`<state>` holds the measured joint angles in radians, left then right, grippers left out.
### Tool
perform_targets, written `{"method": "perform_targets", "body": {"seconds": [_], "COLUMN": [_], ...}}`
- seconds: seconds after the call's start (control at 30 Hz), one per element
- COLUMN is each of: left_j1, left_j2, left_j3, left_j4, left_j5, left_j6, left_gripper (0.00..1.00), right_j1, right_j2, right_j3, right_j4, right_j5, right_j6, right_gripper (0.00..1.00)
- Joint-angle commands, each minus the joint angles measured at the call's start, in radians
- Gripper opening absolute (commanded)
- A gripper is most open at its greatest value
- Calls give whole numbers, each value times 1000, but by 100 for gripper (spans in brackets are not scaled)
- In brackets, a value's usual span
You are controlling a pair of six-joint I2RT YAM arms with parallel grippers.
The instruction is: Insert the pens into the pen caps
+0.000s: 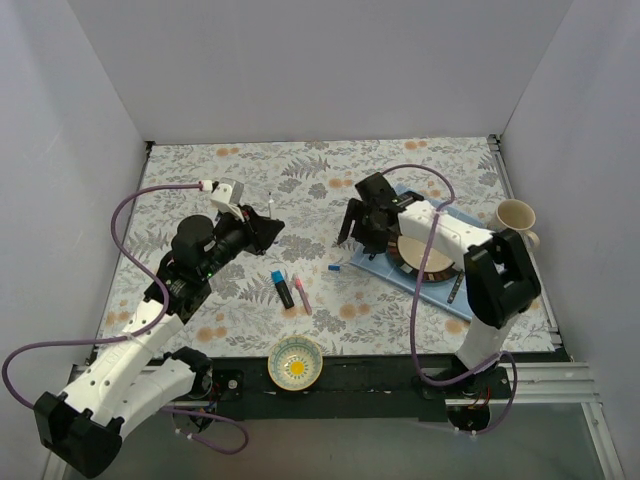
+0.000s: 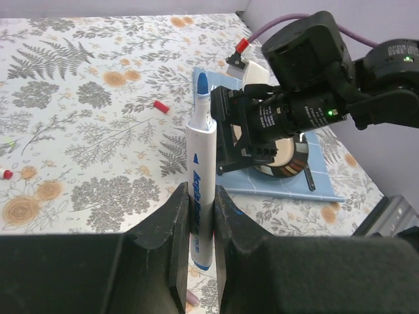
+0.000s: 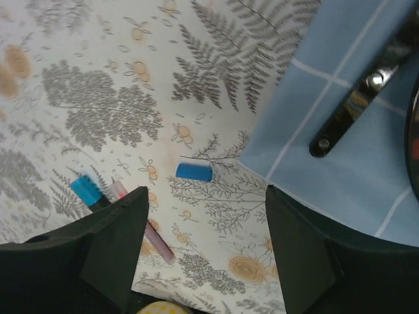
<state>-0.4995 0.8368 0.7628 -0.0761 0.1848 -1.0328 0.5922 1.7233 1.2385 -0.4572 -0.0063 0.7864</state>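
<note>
left fingers point(image 2: 171, 243) clench a white blue-tipped pen point(image 2: 199, 180); right fingers point(image 3: 115, 241) spread wide, empty, over a blue cap point(image 3: 194, 172).

White walls point(image 1: 300, 60) L, R & back; fern-print tablecloth point(image 1: 200, 180).

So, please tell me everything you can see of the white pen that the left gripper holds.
The white pen has a smooth, plastic-looking white barrel with blue print, a bare blue tip at the far end and a blue band at the near end. No cap is on the tip. The left gripper clamps its lower barrel from both sides.
</note>
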Motion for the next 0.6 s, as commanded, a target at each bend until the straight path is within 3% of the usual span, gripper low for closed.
{"method": "perform_targets", "body": {"seconds": [0.0,0.17,0.3,0.57], "left_j1": [1,-1,-1,1], "left_j2": [-15,-34,-45,-59], "left_j3": [13,15,15,15], "left_j4": [-33,-36,-37,-37], "left_j5": [-80,-77,-68,-64], "left_j6": [40,34,31,23], "left_gripper": [0,0,0,0], "right_j1": [37,49,60,98], "right_j2": [114,203,205,291], "right_j3": [243,314,279,302], "right_j4": [-401,-500,-492,-431], "right_j5": [143,88,88,37], "right_j6": [357,523,643,694], "right_gripper": [75,65,64,61]}}
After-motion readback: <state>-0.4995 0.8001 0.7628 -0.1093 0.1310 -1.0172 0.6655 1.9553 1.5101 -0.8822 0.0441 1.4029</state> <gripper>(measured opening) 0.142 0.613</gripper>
